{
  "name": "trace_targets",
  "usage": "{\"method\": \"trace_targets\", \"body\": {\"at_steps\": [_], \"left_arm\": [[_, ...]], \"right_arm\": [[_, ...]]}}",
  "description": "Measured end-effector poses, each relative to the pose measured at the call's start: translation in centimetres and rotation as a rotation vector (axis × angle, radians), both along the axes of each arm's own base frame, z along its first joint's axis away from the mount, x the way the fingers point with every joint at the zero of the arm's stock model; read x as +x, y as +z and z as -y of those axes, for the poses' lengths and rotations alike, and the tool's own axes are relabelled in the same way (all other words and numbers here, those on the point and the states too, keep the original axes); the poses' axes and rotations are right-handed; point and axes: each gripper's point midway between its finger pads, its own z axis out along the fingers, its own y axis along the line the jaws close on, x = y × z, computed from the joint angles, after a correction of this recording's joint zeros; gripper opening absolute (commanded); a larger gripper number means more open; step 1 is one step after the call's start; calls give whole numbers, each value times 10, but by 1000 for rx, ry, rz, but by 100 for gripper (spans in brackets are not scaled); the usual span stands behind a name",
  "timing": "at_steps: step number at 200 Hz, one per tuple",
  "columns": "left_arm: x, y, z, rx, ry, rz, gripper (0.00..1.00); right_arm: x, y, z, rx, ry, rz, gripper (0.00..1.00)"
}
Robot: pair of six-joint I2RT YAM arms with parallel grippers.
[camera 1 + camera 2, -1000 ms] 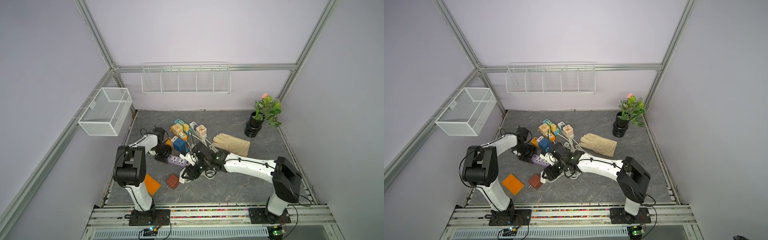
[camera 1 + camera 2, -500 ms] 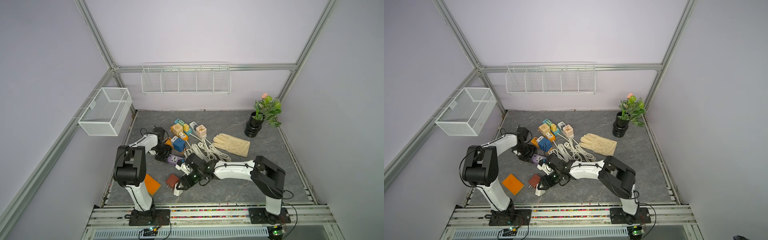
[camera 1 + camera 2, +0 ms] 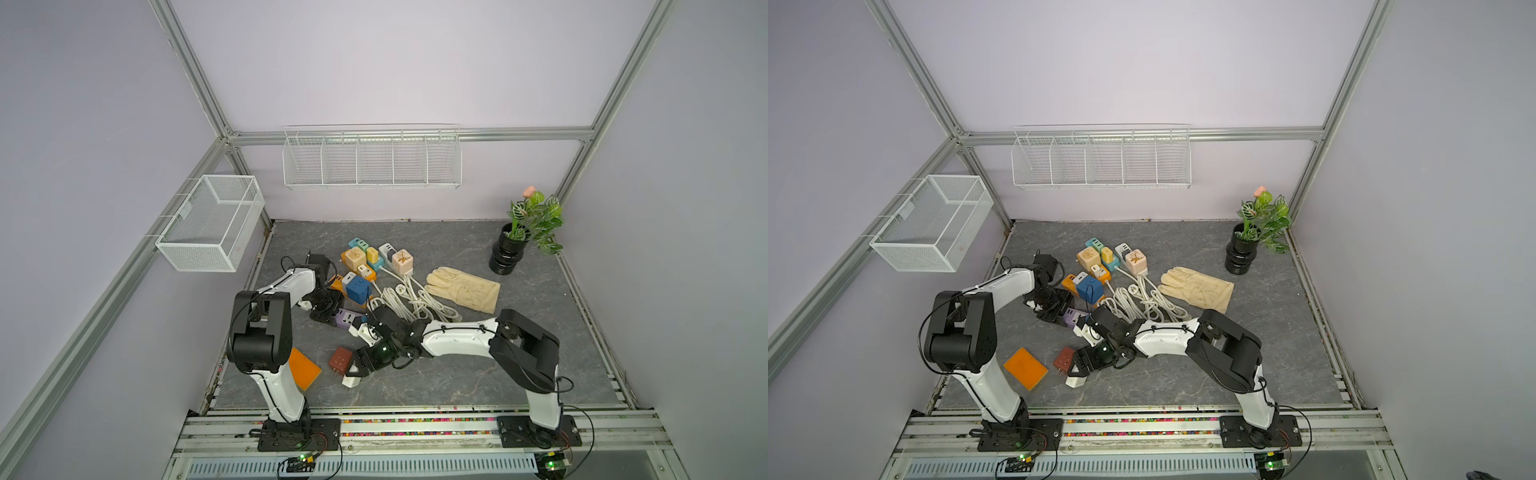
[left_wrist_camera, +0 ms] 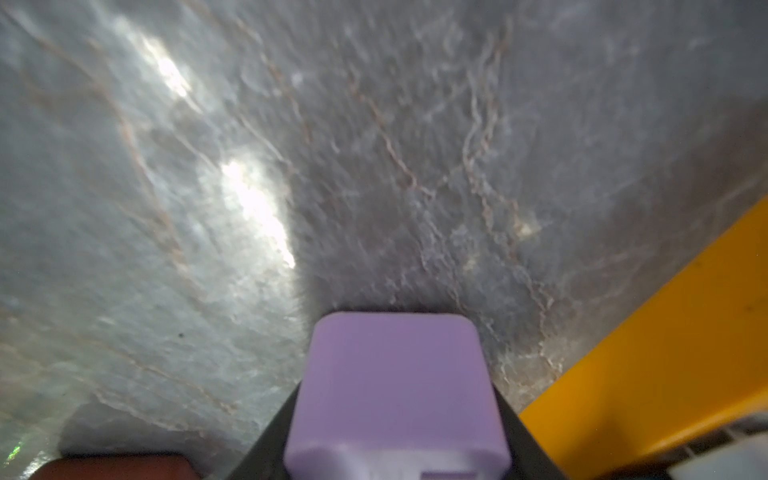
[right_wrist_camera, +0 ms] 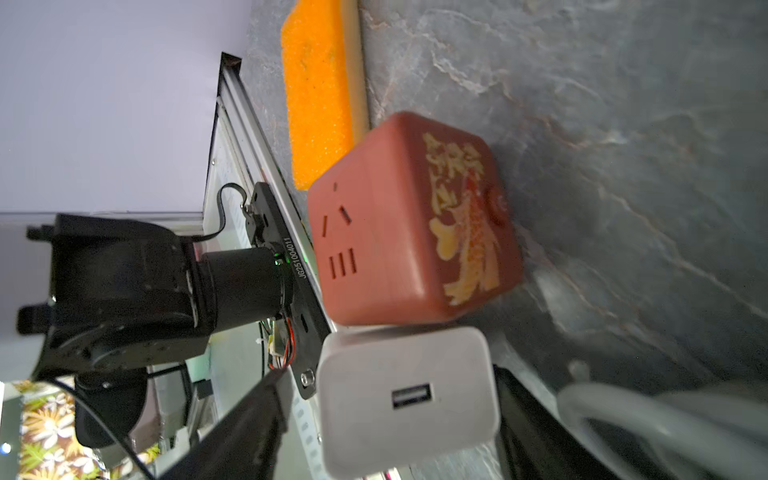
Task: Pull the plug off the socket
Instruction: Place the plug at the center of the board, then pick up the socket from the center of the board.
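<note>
In both top views my left gripper (image 3: 329, 306) (image 3: 1054, 306) is shut on one end of the purple socket strip (image 3: 348, 320) (image 3: 1073, 318). The left wrist view shows that purple socket (image 4: 395, 395) pinched between dark fingers (image 4: 270, 440). The white plug (image 3: 350, 379) (image 3: 1076, 379), a small USB charger block, lies on the grey table near the front, away from the socket. My right gripper (image 3: 356, 369) (image 3: 1080, 368) stands open around it. In the right wrist view the plug (image 5: 407, 399) sits between the jaws, with a gap to one finger (image 5: 249, 424).
A red-brown cube socket (image 3: 340, 359) (image 5: 407, 224) touches the plug, with an orange sponge (image 3: 305, 368) (image 5: 320, 91) to its left. Behind lie a blue cube (image 3: 357, 289), several coloured sockets (image 3: 365, 266), white cords (image 3: 415, 299), a glove (image 3: 465, 289) and a potted plant (image 3: 523, 237).
My right gripper moved from the purple socket toward the table's front with the white plug, then opened its jaws. The left arm has not moved.
</note>
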Motion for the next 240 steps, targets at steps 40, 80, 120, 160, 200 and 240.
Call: {"method": "trace_targets", "body": {"at_steps": [40, 80, 120, 160, 200, 240], "left_arm": [[2, 0, 1, -1, -1, 7, 0], [2, 0, 1, -1, -2, 7, 0], [2, 0, 2, -1, -5, 10, 0], [3, 0, 3, 1, -9, 14, 0], [2, 0, 4, 5, -12, 15, 0], [2, 0, 4, 6, -12, 15, 0]], "right_arm": [[0, -5, 5, -29, -5, -3, 97], [3, -4, 15, -75, -8, 39, 99], [11, 17, 34, -126, -38, 126, 97], [28, 50, 59, -166, -104, 272, 87], [54, 61, 105, -328, -173, 487, 84], [62, 33, 135, -518, -63, 610, 86]]}}
